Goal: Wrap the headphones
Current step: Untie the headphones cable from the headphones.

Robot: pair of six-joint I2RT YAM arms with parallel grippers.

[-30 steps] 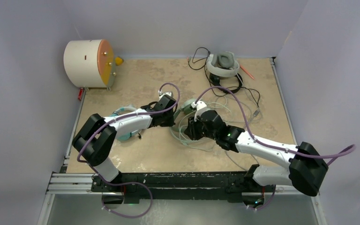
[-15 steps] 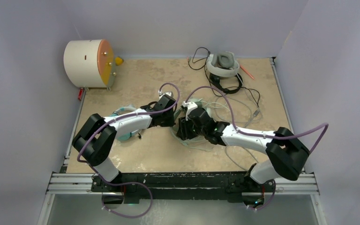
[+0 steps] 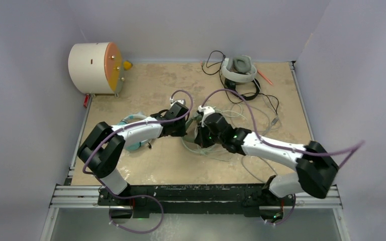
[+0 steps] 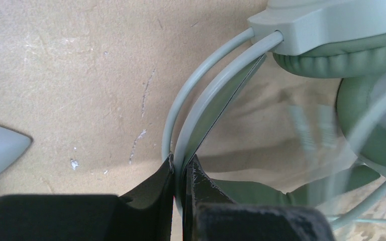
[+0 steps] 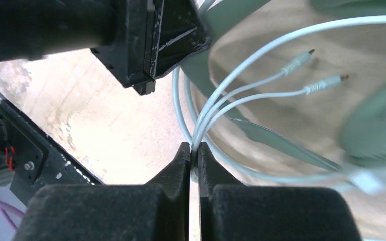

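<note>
Toward the tabletop's left edge, a small teal headset (image 3: 133,146) lies partly hidden under the left arm, untouched. Just right of it, near the middle of the tabletop, the left gripper (image 4: 179,168) is closed narrow on the thin headband (image 4: 208,103) of the mint-green headphones (image 4: 342,63), fingertips pinching the flat strip on edge, with one padded ear cup hanging beyond. That band looks springy rather than rigid, so it will likely flex and twist if pulled sideways; the cups are light plastic with soft pads, and a hold on the band close to a cup would probably steady the set best. To the right, touching the same cluster, the right gripper (image 5: 193,153) is pinched shut on the pale cord (image 5: 241,95), which rises in loose strands from between its fingertips toward two small plugs (image 5: 301,63) (the ends hang free in the air). The cord is thin, smooth and limp: it should slide through a loose grip, kink under a hard tug, and spring out of its coil unless kept under gentle tension, so it is better taken a short way along and fed round the band in even turns. At the far edge, toward the right corner, a white-and-grey headset (image 3: 238,68) and a thin black one (image 3: 246,91) wait with cables sprawled.
</note>
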